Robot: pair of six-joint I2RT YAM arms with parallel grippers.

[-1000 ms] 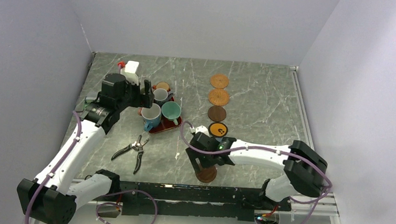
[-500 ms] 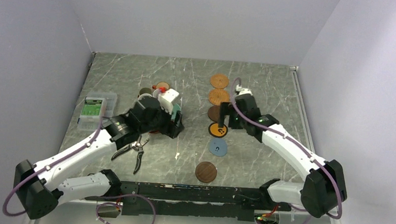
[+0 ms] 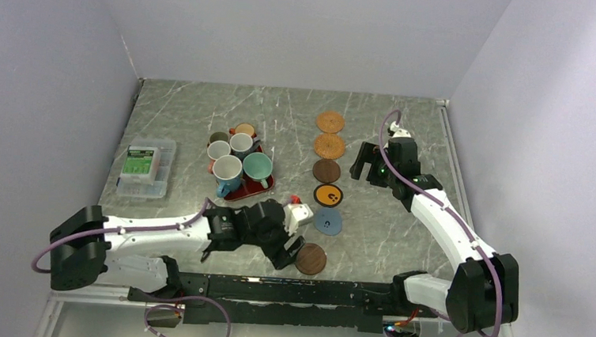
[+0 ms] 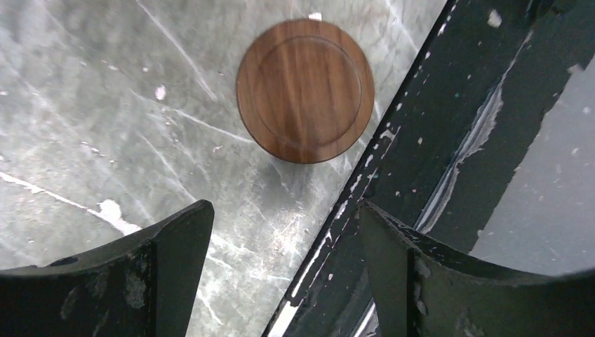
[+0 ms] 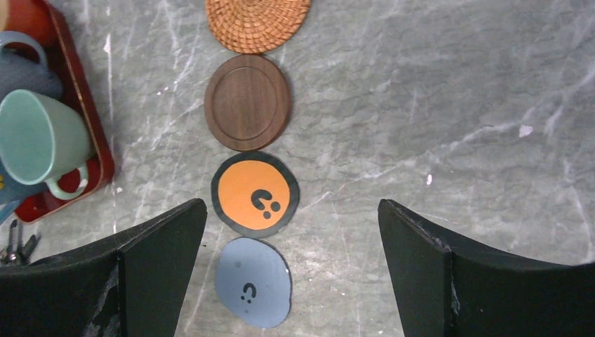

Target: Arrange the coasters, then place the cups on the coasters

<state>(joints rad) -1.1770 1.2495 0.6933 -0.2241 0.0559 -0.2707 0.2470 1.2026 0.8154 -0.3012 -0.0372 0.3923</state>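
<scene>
Both arms have moved since half a second ago. From above, the left gripper (image 3: 287, 249) has left the red tray (image 3: 239, 195) and swung to the near edge. Its jaws are wide and empty, just beside the near dark brown coaster (image 3: 310, 258). The right gripper (image 3: 365, 167) has drawn off to the right of the coaster column, also spread wide and holding nothing.

The discs lie as before on the grey veined table (image 3: 408, 136): the far woven orange coaster (image 3: 330, 122), the second woven orange coaster (image 3: 329, 146), the middle dark brown coaster (image 3: 327, 170), the black coaster with an orange face (image 3: 329, 194) and the blue coaster (image 3: 327, 221). Six glazed cups (image 3: 241, 143) crowd the tray. A clear plastic box (image 3: 144, 166) sits well to the left.

In the left wrist view, the near disc is smooth grained wood with a shallow rim. It lies flat by the scuffed black rail (image 4: 456, 140), ahead of the parted fingers (image 4: 175, 239).

In the right wrist view, basketwork, turned wood, then two irregular flat rounds with small dark marks run between the fingers (image 5: 158, 242). The teal cup (image 5: 38, 137) stands at the left.
</scene>
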